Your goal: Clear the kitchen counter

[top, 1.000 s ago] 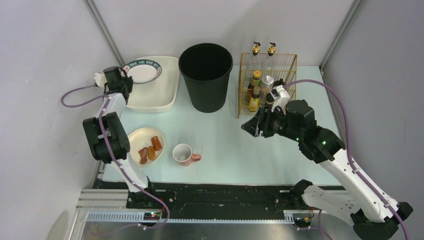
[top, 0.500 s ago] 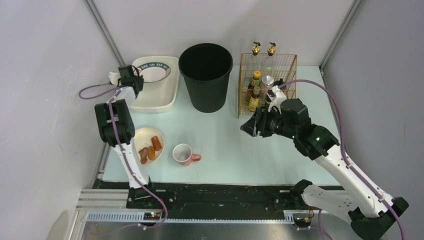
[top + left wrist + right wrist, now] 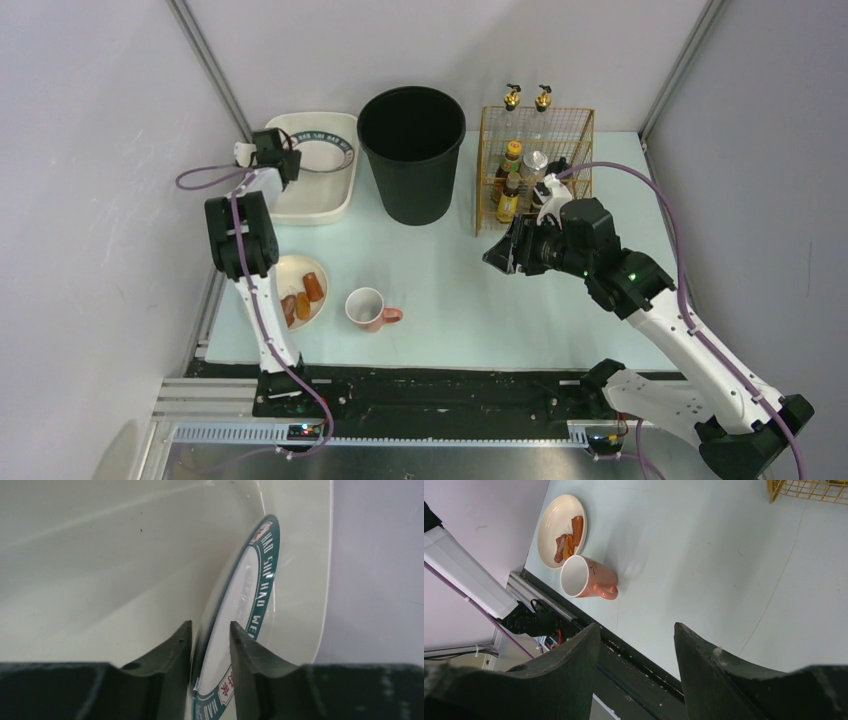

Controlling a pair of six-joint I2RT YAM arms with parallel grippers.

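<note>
Two pincers: left pincer (image 3: 210, 625) straddles the plate (image 3: 241, 605) in the tray (image 3: 100, 555) at 11 o'clock, can't tell if clamped; right pincer (image 3: 636, 627) open, empty, above the worktop (image 3: 704, 555).

colours on the surface

the surface (image 3: 450, 290) is a plain, matt, pale mint-green. the tray (image 3: 310, 214) is creamy white. the plate leaning in it (image 3: 245, 595) is white, with a dark green rim band that carries white lettering and small white patches with red characters. the bin (image 3: 410, 160) is black all over. the wire rack (image 3: 575, 135) is golden yellow, and the bottles (image 3: 511, 160) inside show yellow and red labels. the second plate (image 3: 300, 268) is cream and holds orange-brown sausages (image 3: 314, 287). the mug (image 3: 366, 308) is salmon pink outside and white inside. the left arm (image 3: 240, 240) and right arm (image 3: 690, 340) are white and black.
</note>
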